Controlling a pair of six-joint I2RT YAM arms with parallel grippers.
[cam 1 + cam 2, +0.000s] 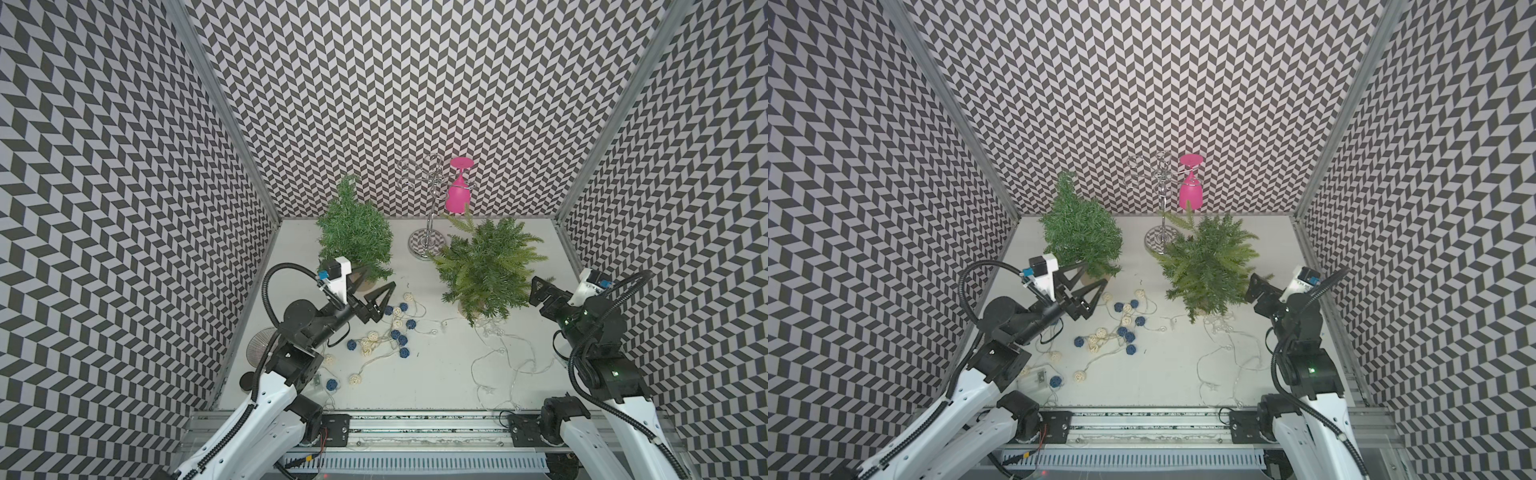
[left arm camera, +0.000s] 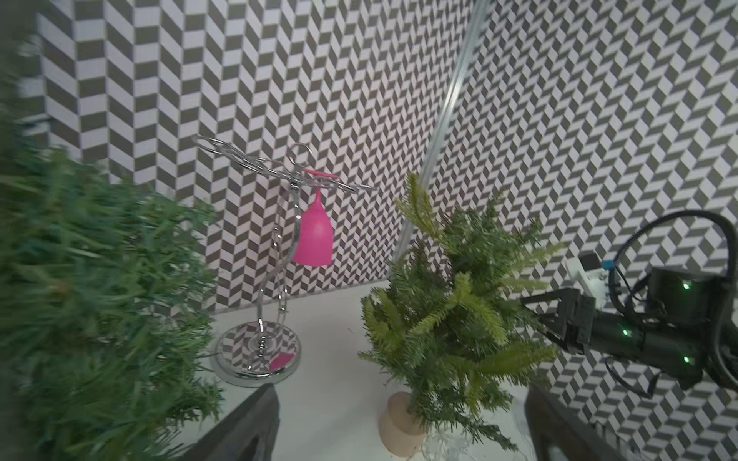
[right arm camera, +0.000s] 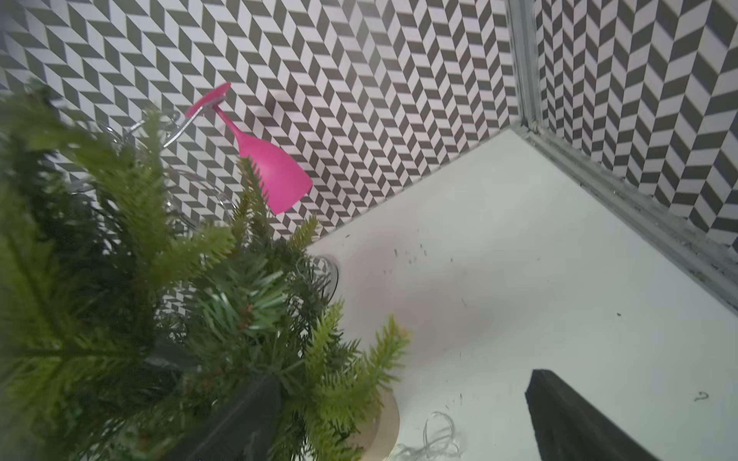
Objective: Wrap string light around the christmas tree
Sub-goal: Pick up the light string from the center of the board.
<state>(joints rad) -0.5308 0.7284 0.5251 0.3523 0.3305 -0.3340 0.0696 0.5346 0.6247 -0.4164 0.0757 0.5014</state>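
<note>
Two small christmas trees on wooden bases stand on the white table: a dark green one [image 1: 355, 232] [image 1: 1079, 232] at the back left and a lighter one [image 1: 486, 266] [image 1: 1208, 266] [image 2: 451, 319] [image 3: 159, 299] to the right. A string light with blue and cream balls [image 1: 395, 328] [image 1: 1117, 328] lies loose in front of the dark tree. A thin clear string light [image 1: 498, 353] [image 3: 435, 439] trails from the lighter tree's base. My left gripper [image 1: 376, 284] [image 1: 1094, 275] [image 2: 401, 391] hovers open by the dark tree's base, holding nothing. My right gripper [image 1: 536, 293] [image 1: 1254, 286] [image 3: 403, 377] is open, one finger among the lighter tree's branches.
A chrome glass rack [image 1: 428, 232] [image 2: 259, 351] with a pink glass [image 1: 457, 191] [image 3: 275, 175] hanging on it stands at the back between the trees. A round mesh object [image 1: 262, 349] and a clear battery box [image 1: 1038, 376] lie near the left arm. Patterned walls close three sides.
</note>
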